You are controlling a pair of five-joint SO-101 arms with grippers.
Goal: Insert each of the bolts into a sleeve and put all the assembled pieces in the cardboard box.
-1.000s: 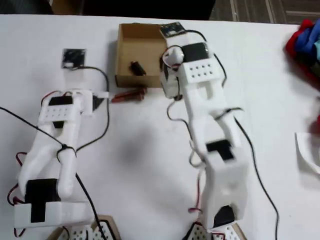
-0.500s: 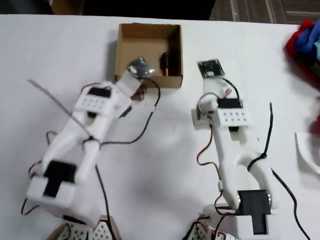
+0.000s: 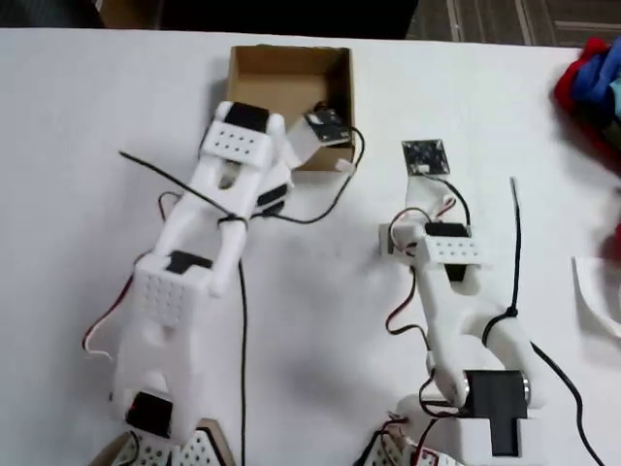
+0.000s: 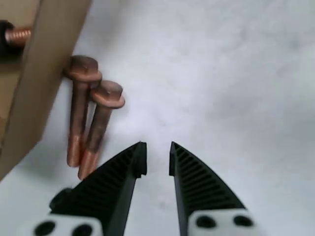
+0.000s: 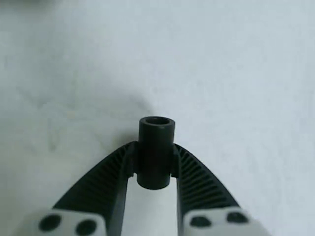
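Observation:
Two copper bolts [image 4: 91, 123] lie side by side on the white table, right against the outer wall of the cardboard box [image 4: 44, 73]. My left gripper [image 4: 157, 152] hovers just beside them, open by a narrow gap with nothing between its fingers. Inside the box a bolt with a black sleeve on it [image 4: 12, 35] peeks in at the edge. In the high view the left arm stretches over the near side of the box [image 3: 281, 68]. My right gripper [image 5: 154, 157] is shut on an upright black sleeve [image 5: 156, 142] above bare table; its arm [image 3: 446, 257] stands right of the box.
A bundle of coloured cloth [image 3: 592, 78] lies at the far right edge, and a white object [image 3: 597, 296] sits below it. Loose cables trail from both arms across the table between them.
The left arm has swung up and right to the near side of the box. The right arm has pulled back from the box to the middle right, then kept nearly still.

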